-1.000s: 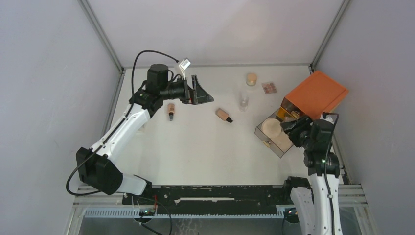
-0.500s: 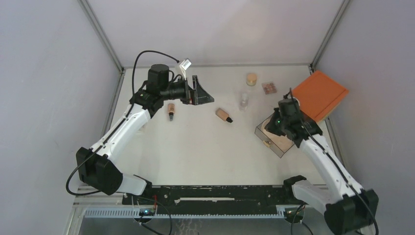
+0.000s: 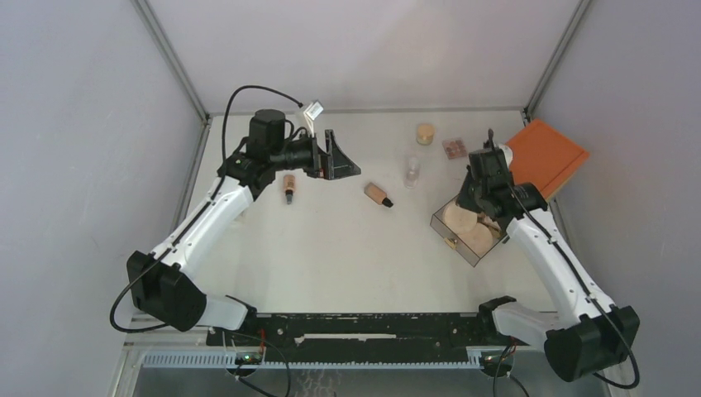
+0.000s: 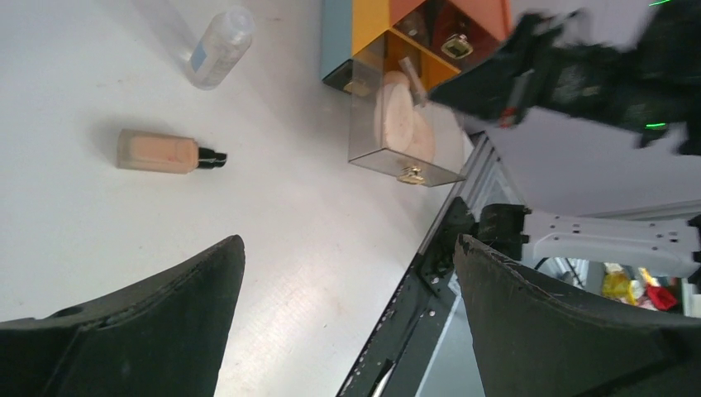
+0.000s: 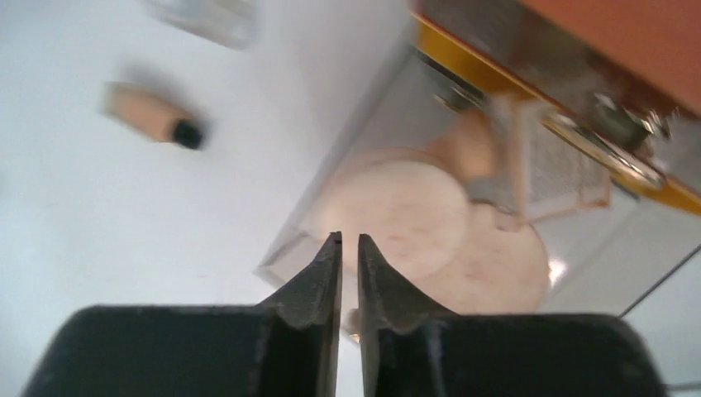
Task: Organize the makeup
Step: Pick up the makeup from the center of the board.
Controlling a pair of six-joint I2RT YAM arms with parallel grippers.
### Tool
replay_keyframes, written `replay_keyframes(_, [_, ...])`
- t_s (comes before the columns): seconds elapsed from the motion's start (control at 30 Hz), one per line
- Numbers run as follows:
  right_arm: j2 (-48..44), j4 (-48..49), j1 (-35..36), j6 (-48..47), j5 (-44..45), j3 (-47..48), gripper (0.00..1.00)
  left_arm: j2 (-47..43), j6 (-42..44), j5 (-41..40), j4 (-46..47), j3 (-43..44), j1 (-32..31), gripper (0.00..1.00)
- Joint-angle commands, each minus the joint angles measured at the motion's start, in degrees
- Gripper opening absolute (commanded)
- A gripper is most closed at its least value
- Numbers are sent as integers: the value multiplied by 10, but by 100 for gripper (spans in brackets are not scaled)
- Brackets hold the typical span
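The makeup lies spread over the white table. Two round tan discs (image 3: 461,225) rest in the clear drawer (image 3: 440,222) pulled out of the orange-topped box (image 3: 541,157). My right gripper (image 5: 348,240) hovers above the discs (image 5: 405,211), its jaws almost together with nothing between them. One peach bottle (image 3: 379,194) lies mid-table and another (image 3: 288,186) lies below my left gripper (image 3: 343,157). That gripper is wide open, empty and held above the table. A small palette (image 3: 454,148) and a tan round piece (image 3: 425,132) sit at the back.
A clear bottle (image 3: 411,170) stands between the middle peach bottle and the drawer. The orange-topped box is angled against the right wall. The black rail (image 3: 372,327) runs along the near edge.
My right gripper moved a little over the drawer, and its jaws closed. Both discs now show in the drawer. The left arm stayed still.
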Motion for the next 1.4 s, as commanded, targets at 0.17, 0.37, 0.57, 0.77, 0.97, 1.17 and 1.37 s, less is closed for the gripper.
replay_keyframes(0.17, [158, 5, 59, -65, 79, 257, 60, -57, 97, -112, -95, 24, 4, 100])
replay_keyframes(0.37, [354, -15, 6, -93, 58, 439, 64, -96, 93, -113, -107, -29, 78, 100])
replay_keyframes(0.57, [568, -114, -14, -120, 72, 682, 77, -98, 98, -148, -103, -66, 133, 100])
replay_keyframes(0.77, [723, -158, -54, -147, 24, 858, 90, -85, 154, -218, -178, -46, 158, 100])
replay_keyframes(0.97, [763, -112, -98, -174, -28, 850, 93, -90, 175, -252, -194, -61, 187, 100])
replay_keyframes(1.17, [797, -101, -123, -175, -27, 867, 94, -54, 179, -249, -198, -46, 196, 100])
replay_keyframes(1.37, [826, -96, -127, -188, -36, 872, 95, -35, 179, -245, -199, -31, 200, 100])
